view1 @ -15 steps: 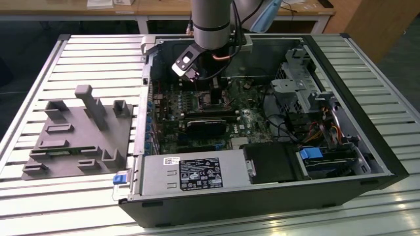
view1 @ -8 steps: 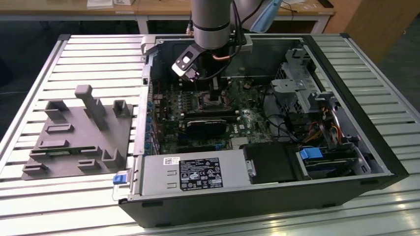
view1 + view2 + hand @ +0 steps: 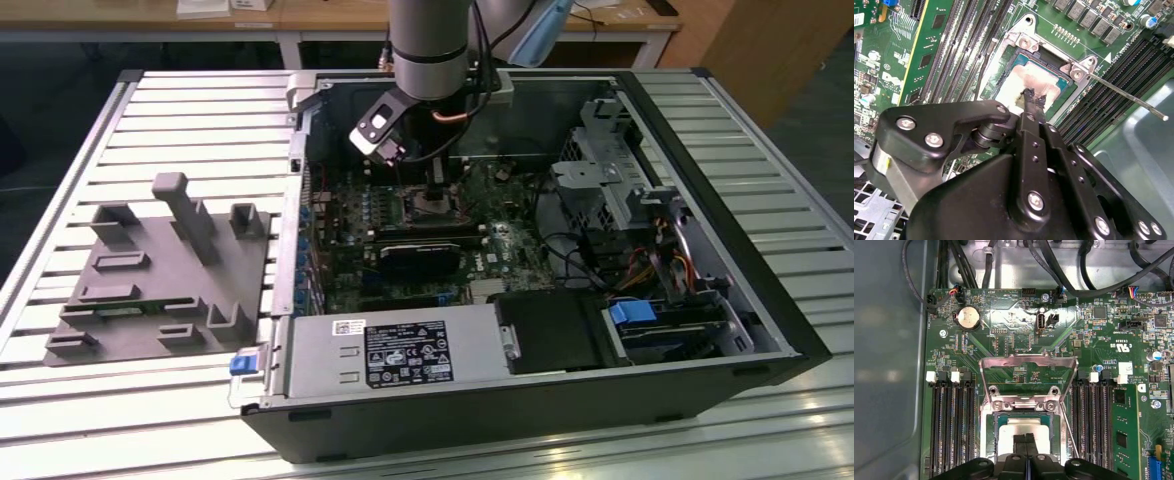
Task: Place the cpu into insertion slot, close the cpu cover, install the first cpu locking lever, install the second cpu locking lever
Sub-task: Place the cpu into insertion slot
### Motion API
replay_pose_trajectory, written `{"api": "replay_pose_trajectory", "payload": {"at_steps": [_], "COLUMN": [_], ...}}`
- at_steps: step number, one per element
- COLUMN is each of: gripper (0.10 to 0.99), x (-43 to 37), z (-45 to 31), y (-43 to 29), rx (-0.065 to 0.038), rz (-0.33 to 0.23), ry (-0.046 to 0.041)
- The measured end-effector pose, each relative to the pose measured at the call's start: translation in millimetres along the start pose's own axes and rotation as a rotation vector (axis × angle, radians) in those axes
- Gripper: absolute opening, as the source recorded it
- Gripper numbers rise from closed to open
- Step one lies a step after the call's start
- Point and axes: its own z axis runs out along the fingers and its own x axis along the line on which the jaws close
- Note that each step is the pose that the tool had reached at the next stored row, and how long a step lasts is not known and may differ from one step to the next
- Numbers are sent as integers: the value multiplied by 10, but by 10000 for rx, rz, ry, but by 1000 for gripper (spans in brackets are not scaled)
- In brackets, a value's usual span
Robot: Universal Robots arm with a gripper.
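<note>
Gripper [image 3: 1026,439]: fingers closed together, gripping nothing, tips resting on the cpu [image 3: 1024,426], which lies in the insertion slot [image 3: 995,426]. The cpu cover [image 3: 1026,359] stands open. Judgement: seat chip flat and square; light pressure only.

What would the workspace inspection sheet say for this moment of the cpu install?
Surface: slatted metal table carrying the open computer case.
Job's things: cpu lies in the insertion slot; cpu cover is swung open; one locking lever is unlatched and sticks out sideways.
Clutter: grey moulded fixture beside the case.
Grippers: gripper shut, fingertips at the cpu's top.
Cables: black cables along the board's edge, apart from the slot.
Surroundings: wooden desks behind.
</note>
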Motion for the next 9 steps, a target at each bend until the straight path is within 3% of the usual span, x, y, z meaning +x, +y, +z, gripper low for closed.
{"api": "replay_pose_trajectory", "payload": {"at_steps": [9], "gripper": [102], "x": [0], "z": [-43], "y": [4], "rx": [0], "rz": [0], "ry": [-1]}}
